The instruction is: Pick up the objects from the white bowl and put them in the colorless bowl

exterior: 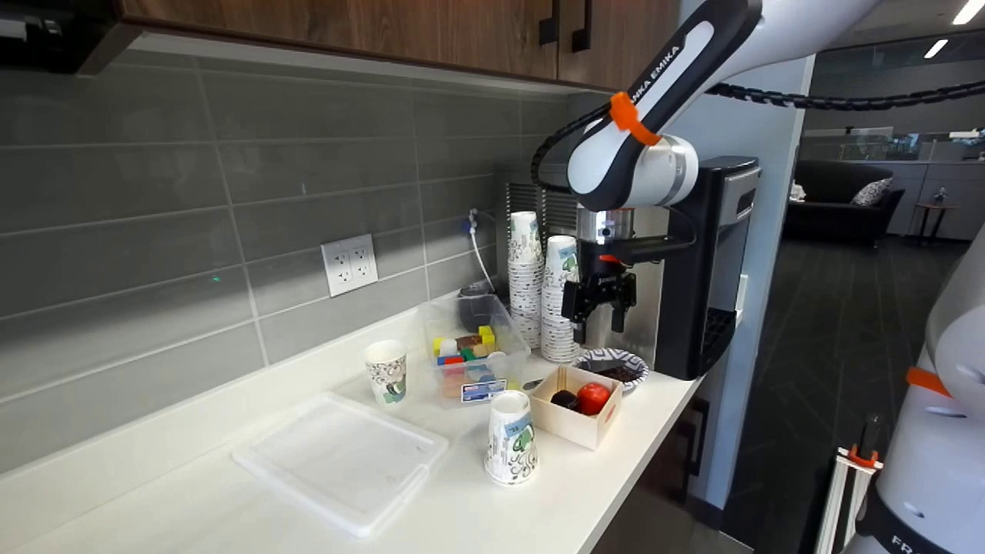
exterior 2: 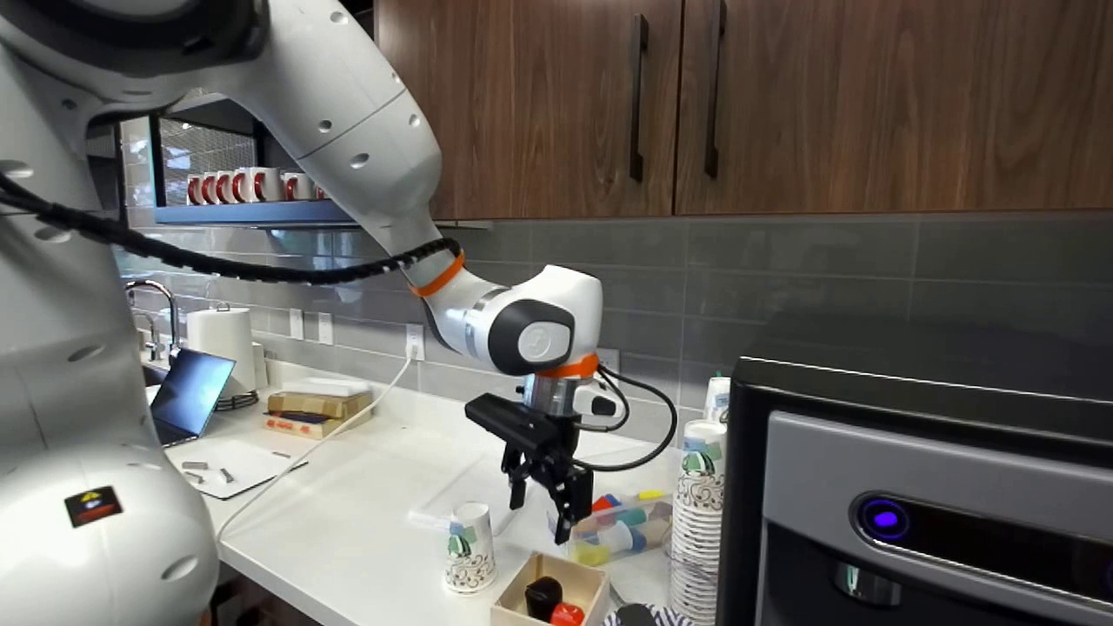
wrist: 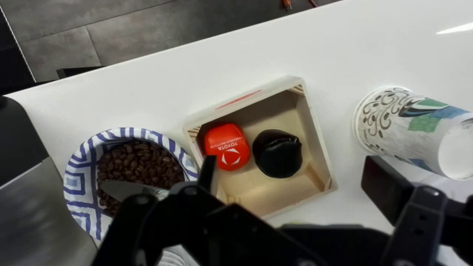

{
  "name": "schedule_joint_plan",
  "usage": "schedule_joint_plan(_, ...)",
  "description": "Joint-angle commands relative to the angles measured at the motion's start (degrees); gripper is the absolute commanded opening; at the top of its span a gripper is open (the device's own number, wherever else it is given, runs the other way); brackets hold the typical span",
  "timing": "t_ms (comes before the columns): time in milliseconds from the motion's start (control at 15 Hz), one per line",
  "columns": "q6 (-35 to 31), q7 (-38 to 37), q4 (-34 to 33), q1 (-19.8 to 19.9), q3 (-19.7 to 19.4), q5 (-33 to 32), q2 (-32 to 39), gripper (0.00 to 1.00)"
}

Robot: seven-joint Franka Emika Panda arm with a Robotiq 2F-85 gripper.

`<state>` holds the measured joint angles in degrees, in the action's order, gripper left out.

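In an exterior view, coloured blocks (exterior: pixel 468 343) were seen in a clear plastic bin (exterior: pixel 483 377) near a cream square box (exterior: pixel 562 422); two paper-cup stacks (exterior: pixel 525 288) were counted. In an exterior view, the black two-fingered gripper (exterior 2: pixel 540 515) was held above the white counter (exterior 2: pixel 365 522), fingers spread. In the wrist view, one rounded red piece (wrist: pixel 228 147) and one rounded black piece (wrist: pixel 277 153) were counted inside the box; counter was seen between box and edge (wrist: pixel 207 41).

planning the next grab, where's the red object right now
In the wrist view, the red object sits in the left part of the squarish pale box, between the patterned bowl and the black object.
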<state>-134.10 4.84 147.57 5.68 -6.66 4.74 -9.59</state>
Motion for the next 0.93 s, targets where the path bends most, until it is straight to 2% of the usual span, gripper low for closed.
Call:
schedule_joint_plan(0, -5.80, 1.58, 0.36, -0.05, -0.13, -0.46, 5.98, 1.00)
schedule_joint_plan(333, -10.70, 3.28, -1.78, 0.13, 0.32, 0.09, 14.05, 1.00)
schedule_joint_plan(867, -11.76, 3.23, -6.65, 0.03, 1.90, -0.55, 21.00, 1.00)
